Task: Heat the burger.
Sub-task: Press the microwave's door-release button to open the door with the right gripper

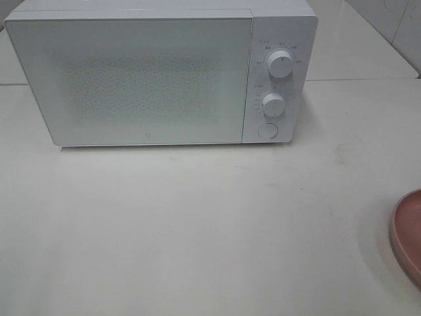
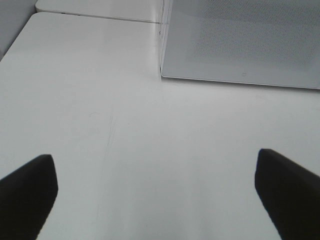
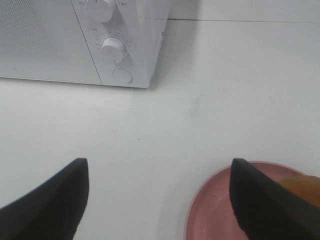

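Observation:
A white microwave point(image 1: 151, 76) stands at the back of the table with its door shut; it has two dials and a round button point(image 1: 268, 130) on its right panel. It also shows in the left wrist view point(image 2: 240, 40) and the right wrist view point(image 3: 75, 40). A golden-brown edge of the burger point(image 3: 300, 187) shows on the pink plate point(image 3: 215, 210), mostly hidden behind my right gripper's finger. The plate's rim point(image 1: 404, 234) shows at the right edge of the high view. My left gripper point(image 2: 155, 200) and right gripper point(image 3: 160, 200) are both open and empty above the table.
The white table point(image 1: 197, 230) has a seam behind the microwave. A tiled wall point(image 1: 395, 26) is at the back right. The table's left edge point(image 2: 15, 45) shows in the left wrist view.

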Robot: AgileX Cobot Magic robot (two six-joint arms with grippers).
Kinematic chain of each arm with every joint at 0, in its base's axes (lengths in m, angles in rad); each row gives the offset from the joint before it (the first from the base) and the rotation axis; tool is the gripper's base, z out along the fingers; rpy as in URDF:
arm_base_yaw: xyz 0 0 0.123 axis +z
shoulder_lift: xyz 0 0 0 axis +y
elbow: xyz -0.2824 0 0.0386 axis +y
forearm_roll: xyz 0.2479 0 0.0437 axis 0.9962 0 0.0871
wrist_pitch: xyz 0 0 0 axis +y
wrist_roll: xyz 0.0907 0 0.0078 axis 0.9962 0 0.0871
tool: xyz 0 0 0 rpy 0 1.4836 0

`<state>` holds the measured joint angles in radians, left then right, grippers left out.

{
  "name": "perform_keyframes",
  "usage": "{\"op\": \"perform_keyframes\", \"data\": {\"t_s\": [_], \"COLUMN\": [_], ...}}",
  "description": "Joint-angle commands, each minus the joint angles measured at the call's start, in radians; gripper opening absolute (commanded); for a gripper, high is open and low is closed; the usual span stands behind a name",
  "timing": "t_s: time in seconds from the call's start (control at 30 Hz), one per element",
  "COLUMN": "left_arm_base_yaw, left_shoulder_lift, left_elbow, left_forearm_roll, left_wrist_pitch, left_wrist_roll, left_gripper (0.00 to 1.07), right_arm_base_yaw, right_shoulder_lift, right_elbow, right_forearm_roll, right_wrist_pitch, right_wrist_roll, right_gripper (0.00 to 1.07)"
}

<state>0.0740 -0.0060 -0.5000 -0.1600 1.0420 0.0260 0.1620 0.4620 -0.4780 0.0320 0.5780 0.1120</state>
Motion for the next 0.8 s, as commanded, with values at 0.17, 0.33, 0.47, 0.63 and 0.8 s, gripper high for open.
{"op": "perform_keyframes", "data": {"t_s": [0.17, 0.33, 0.47, 0.63, 0.8], "left_arm_base_yaw": [0.002, 0.002, 0.002, 0.002, 0.002], "left_shoulder_lift": [-0.019, -0.019, -0.019, -0.019, -0.019], "left_elbow": [0.003, 0.003, 0.003, 0.003, 0.003], "left_forearm_roll": [0.001, 0.001, 0.001, 0.001, 0.001], "left_wrist_pitch": [-0.010, -0.010, -0.010, -0.010, -0.010], "left_wrist_roll": [-0.004, -0.004, -0.004, -0.004, -0.004], "left_gripper": [1.00, 1.00, 1.00, 1.00, 1.00], "right_arm_base_yaw": [-0.004, -0.004, -0.004, -0.004, -0.004], "right_shoulder_lift": [0.113, 0.198, 0.278, 0.355, 0.416], "right_elbow": [0.024, 0.035, 0.035, 0.035, 0.035], "right_forearm_roll": [0.002, 0.002, 0.002, 0.002, 0.001], "right_wrist_pitch": [-0.156, -0.255, -0.327, -0.416, -0.499], "right_wrist_roll": [-0.011, -0.011, -0.008, -0.004, -0.004], "right_gripper": [0.75, 0.75, 0.75, 0.75, 0.75]}}
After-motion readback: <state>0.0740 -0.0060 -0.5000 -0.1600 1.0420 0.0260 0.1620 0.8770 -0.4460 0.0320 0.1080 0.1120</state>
